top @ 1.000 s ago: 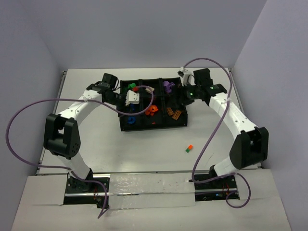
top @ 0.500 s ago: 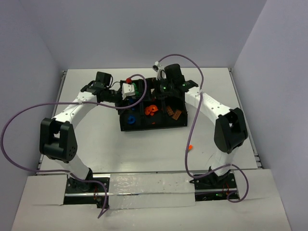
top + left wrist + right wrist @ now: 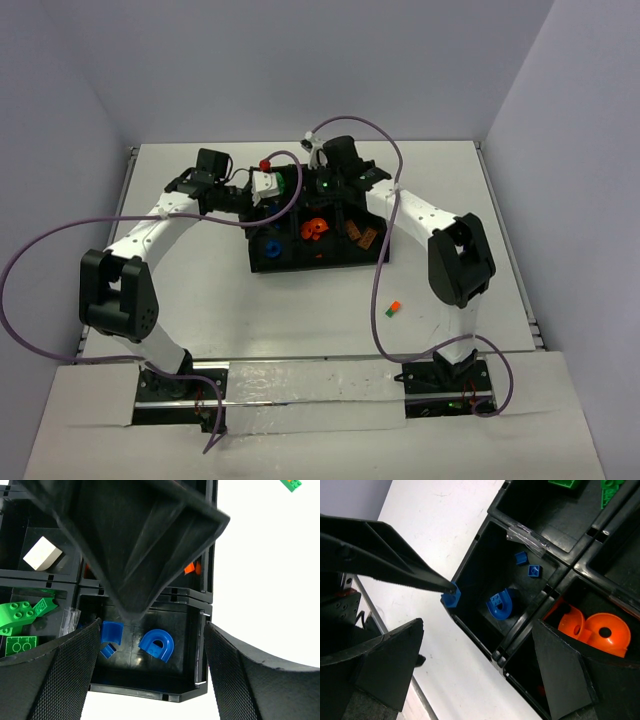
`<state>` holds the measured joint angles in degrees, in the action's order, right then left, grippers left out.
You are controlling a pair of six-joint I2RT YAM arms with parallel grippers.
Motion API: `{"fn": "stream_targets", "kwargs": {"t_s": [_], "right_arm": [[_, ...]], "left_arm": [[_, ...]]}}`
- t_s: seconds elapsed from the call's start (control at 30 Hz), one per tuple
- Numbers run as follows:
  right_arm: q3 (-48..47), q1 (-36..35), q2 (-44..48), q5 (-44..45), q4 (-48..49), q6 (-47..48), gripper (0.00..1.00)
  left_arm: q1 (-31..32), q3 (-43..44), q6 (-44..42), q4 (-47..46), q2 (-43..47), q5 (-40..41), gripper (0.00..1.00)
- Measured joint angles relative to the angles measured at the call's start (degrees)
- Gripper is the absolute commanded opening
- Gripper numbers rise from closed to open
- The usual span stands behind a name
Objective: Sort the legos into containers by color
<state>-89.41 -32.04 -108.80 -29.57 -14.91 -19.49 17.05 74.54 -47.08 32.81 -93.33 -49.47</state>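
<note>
Left gripper [image 3: 151,625] and right gripper [image 3: 479,625] hang close together over the tray [image 3: 330,263]. From above, their fingertips are lost among arms and cables, so only the wrist views show them. An out-of-focus black wedge [image 3: 135,545] blocks much of the left wrist view. A dark spike [image 3: 395,565] crosses the right wrist view. I cannot tell what either is. The arms hide most of the tray's far row.

Nearest, on the table [image 3: 200,300] near and right of the tray, an orange lego [image 3: 395,304] and a green lego [image 3: 389,313] lie just beside each other. The tray's near row holds blue legos [image 3: 500,604] at left, some of them arched, orange legos [image 3: 315,230] in the middle and brown legos [image 3: 365,237] at right. A small blue brick [image 3: 451,599] hangs above the tray at the left gripper's fingertip. Green legos [image 3: 17,615] and a tan block [image 3: 42,552] lie in other compartments.

Both grippers gape wide with nothing gripped between their fingers, above the blue compartment.
</note>
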Motion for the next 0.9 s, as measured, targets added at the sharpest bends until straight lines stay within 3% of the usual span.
{"fn": "stream_targets", "kwargs": {"t_s": [0.9], "right_arm": [[-5.48, -1.96, -6.2, 0.82, 0.63, 1.54, 0.96]], "left_arm": [[-0.92, 0.0, -0.05, 3.37, 1.34, -1.37, 0.88]]}}
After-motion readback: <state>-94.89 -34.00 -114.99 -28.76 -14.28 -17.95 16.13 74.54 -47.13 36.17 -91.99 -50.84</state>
